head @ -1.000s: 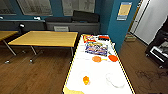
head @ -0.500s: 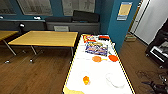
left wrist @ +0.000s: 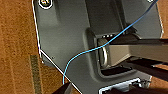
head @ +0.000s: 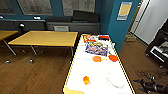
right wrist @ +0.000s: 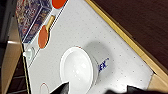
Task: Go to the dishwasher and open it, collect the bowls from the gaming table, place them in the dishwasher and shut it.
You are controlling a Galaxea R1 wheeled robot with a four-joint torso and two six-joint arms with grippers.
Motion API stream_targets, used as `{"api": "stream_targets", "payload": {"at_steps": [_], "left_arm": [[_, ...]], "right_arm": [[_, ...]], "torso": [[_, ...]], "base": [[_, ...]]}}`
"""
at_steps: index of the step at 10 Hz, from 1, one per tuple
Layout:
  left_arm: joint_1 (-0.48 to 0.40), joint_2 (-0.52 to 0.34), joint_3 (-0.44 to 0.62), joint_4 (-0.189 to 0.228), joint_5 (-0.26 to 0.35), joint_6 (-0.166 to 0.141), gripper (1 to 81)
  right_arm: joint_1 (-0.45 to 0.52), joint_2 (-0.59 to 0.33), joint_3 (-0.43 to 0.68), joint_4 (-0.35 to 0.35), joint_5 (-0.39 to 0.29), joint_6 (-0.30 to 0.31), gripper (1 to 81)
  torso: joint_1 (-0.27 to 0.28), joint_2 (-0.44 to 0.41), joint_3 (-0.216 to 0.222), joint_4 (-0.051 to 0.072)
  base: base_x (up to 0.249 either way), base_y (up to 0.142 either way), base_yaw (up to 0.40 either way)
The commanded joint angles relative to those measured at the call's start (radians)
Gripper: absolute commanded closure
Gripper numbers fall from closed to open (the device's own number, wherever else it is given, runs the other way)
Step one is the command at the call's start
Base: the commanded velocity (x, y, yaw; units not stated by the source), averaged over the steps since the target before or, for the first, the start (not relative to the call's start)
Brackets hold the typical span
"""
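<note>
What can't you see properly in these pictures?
- Head view: the small orange thing on the gaming table is too blurred to name.
- Right wrist view: the white bowl is partly cut off by the picture's edge; the letters beside it are partly hidden behind it.
- Right gripper: fingers too dark to judge.

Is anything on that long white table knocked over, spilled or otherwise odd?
Nothing looks spilled or broken. The white bowl stands upright and empty on the gaming table. The orange paddle lies flat beside an orange disc, and a colourful box rests farther back, slightly askew.
</note>
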Motion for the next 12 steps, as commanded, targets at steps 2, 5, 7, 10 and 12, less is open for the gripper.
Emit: {"api": "stream_targets", "payload": {"at_steps": [2,5,7,10,12], "left_arm": [[-0.022,0.001,-0.003,-0.007,0.066,0.003,1.0],[-0.022,0.0,-0.003,-0.005,0.065,0.003,1.0],[-0.023,0.0,0.0,-0.005,0.065,0.003,1.0],[-0.023,-0.008,-0.003,-0.008,0.066,0.003,1.0],[-0.023,-0.007,0.0,-0.008,0.065,0.001,1.0]], "right_arm": [[0.08,0.012,-0.008,0.022,0.019,0.026,1.0],[0.118,0.064,-0.105,0.031,-0.001,0.09,1.0],[0.118,0.111,-0.169,0.028,-0.004,0.109,1.0],[0.147,0.142,-0.24,0.029,-0.053,0.133,1.0],[0.124,0.165,-0.263,0.028,-0.053,0.133,1.0]], "torso": [[0.0,0.0,0.0,0.0],[0.0,0.0,0.0,0.0],[0.0,0.0,0.0,0.0],[0.0,0.0,0.0,0.0],[0.0,0.0,0.0,0.0]], "base": [[0.0,0.0,0.0],[0.0,0.0,0.0],[0.0,0.0,0.0],[0.0,0.0,0.0],[0.0,0.0,0.0]]}}
